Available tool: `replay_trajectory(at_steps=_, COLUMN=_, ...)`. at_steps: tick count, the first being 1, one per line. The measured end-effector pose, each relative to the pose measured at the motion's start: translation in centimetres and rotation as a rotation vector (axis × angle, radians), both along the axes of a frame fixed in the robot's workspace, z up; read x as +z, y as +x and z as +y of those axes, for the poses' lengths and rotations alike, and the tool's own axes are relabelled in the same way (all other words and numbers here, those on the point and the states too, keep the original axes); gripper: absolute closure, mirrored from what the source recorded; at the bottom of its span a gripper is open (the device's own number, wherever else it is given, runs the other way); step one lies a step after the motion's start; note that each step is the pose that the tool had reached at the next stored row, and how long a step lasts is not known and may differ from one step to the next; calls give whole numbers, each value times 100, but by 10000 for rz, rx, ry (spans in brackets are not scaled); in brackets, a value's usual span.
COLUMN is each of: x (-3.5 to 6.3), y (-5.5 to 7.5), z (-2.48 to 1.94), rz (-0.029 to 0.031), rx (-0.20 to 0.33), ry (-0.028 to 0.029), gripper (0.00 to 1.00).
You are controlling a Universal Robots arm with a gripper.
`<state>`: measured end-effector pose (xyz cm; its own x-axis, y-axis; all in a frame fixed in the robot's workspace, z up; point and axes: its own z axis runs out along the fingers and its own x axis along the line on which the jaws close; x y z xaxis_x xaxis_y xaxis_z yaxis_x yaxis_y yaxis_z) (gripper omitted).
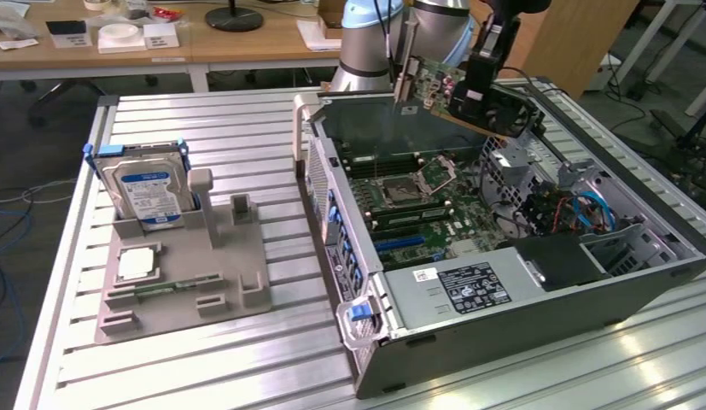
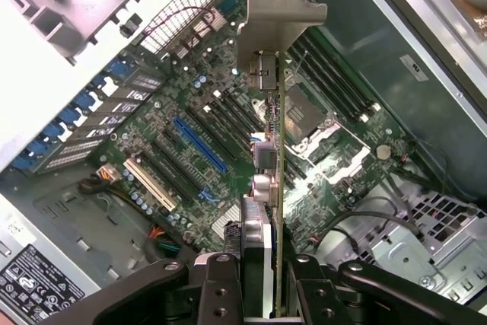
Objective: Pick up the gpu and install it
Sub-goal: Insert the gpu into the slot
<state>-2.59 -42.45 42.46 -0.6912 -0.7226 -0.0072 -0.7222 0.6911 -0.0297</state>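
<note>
The gpu (image 1: 450,90) hangs tilted in the air over the far end of the open computer case (image 1: 626,290). Its green board and silver bracket face the exterior view's left, and its black fan side faces the right. My gripper (image 1: 481,75) is shut on it from above. In the wrist view the gpu (image 2: 278,150) appears edge-on with its metal bracket (image 2: 278,5) at the far end. My gripper (image 2: 262,291) clamps the near end, black fingers (image 2: 221,283) on either side. The motherboard (image 2: 183,112) lies below, apart from the card.
Below the card are a blue slot (image 2: 199,144), a white slot (image 2: 148,183) and the CPU socket (image 2: 304,112). A grey fixture (image 1: 182,273) at the exterior view's left holds an upright hard drive (image 1: 148,190) and a small memory stick (image 1: 159,290). A power supply (image 1: 467,286) fills the near end of the case.
</note>
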Motion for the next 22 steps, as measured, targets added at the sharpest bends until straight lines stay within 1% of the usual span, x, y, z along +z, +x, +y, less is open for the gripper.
replay_trajectory(at_steps=22, x=0, y=0, z=0, rz=0, rx=1720, ry=0, gripper=72)
